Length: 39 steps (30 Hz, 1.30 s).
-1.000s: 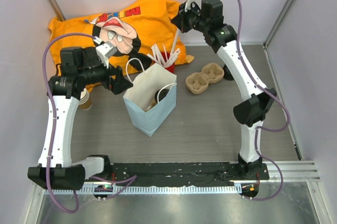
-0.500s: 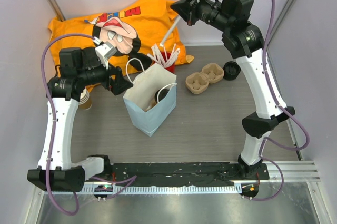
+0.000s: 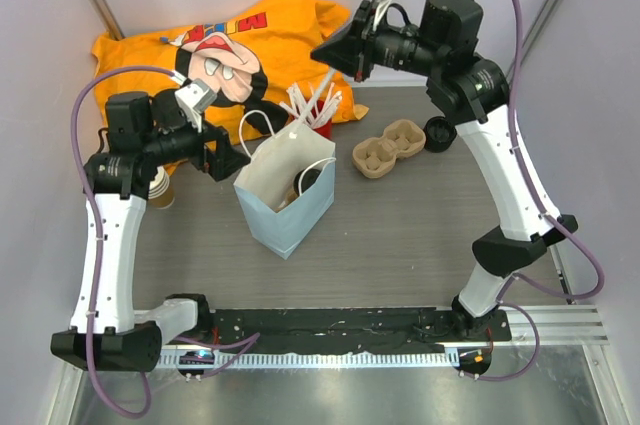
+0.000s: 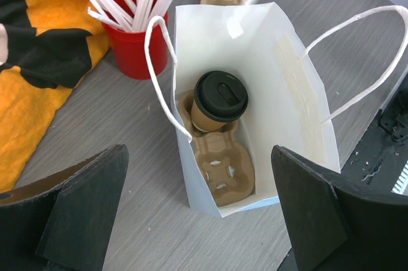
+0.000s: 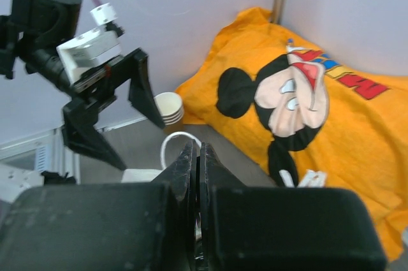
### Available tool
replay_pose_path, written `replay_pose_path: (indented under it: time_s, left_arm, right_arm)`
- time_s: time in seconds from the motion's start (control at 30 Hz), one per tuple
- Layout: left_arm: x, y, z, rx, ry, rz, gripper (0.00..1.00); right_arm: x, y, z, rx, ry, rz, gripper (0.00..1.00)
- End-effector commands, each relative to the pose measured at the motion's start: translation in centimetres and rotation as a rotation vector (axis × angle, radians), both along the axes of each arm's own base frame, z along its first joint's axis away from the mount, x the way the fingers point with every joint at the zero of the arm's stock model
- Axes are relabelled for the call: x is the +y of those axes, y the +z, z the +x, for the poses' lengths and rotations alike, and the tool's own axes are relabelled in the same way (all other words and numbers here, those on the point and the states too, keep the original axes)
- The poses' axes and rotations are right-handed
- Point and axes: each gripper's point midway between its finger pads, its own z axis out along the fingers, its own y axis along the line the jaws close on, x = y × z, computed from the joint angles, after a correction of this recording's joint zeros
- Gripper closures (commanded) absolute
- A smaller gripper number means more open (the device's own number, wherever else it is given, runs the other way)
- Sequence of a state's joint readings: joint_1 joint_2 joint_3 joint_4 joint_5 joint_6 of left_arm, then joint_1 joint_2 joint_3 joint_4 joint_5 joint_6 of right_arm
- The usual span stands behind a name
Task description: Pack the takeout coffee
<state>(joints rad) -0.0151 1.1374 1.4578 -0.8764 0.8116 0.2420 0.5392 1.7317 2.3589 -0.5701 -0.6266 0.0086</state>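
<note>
My right pincer (image 3: 337, 53) is clenched, and a thin white stick (image 3: 326, 80) seems to hang from its tips, slanting down toward the red plastic cup of white sticks (image 4: 136, 46) just below it. The small brown kraft paper cup with the round black lid (image 4: 220, 99) sits below my left pincer (image 3: 224, 155), in the far pocket of a brown moulded-pulp carrier (image 4: 223, 169) at the bottom of the open white paper bag (image 4: 299, 99). That left pincer is released, spread wide on nothing, just beside the bag's mouth. I judge the job now is adding the stick. I'd bring it over the mouth between the white loop handles (image 4: 347, 27), tip it nearer upright, and lower its free end beside the cup before letting go, so it neither snags a handle nor knocks the lid. The bag looks light, so the left pincer could steady its rim.
</note>
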Motion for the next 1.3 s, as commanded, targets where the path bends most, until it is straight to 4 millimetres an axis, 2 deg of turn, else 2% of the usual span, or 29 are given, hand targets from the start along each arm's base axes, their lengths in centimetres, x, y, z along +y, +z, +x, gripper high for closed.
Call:
replay_pose_path:
  time_s: [0.0, 0.03, 0.07, 0.27, 0.5, 0.7, 0.87, 1.1, 1.27]
  left_arm:
    - [0.7, 1.6, 0.7, -0.063, 0.067, -0.008, 0.0]
    - [0.9, 1.5, 0.8, -0.065, 0.078, -0.005, 0.0]
    - [2.1, 1.6, 1.5, -0.073, 0.13, 0.002, 0.0]
    - [2.4, 1.5, 1.6, -0.071, 0.151, -0.008, 0.0]
    - [2.7, 1.7, 1.6, -0.078, 0.168, -0.02, 0.0]
    - [3.8, 2.0, 2.1, -0.091, 0.236, -0.007, 0.0]
    - [4.3, 2.1, 2.4, -0.095, 0.262, -0.004, 0.0]
    - [4.3, 2.2, 2.1, -0.101, 0.263, -0.01, 0.01]
    - [4.2, 2.4, 1.9, -0.106, 0.257, -0.02, 0.0]
  right_arm:
    - [1.2, 0.0, -4.6, 0.043, 0.137, 0.008, 0.99]
    - [1.5, -0.3, -5.0, 0.051, 0.149, 0.003, 0.99]
    - [2.2, -1.4, -5.4, 0.075, 0.171, -0.015, 0.99]
    - [5.3, -5.3, -6.7, 0.135, 0.23, -0.087, 0.99]
    - [9.1, -11.0, -6.7, 0.159, 0.242, -0.207, 0.99]
    - [11.0, -16.3, -5.9, 0.179, 0.211, -0.314, 0.99]
    - [12.1, -20.5, -6.0, 0.193, 0.194, -0.396, 0.99]
    - [13.0, -23.6, -6.0, 0.223, 0.196, -0.441, 0.99]
    - [13.6, -24.5, -6.8, 0.23, 0.209, -0.458, 0.99]
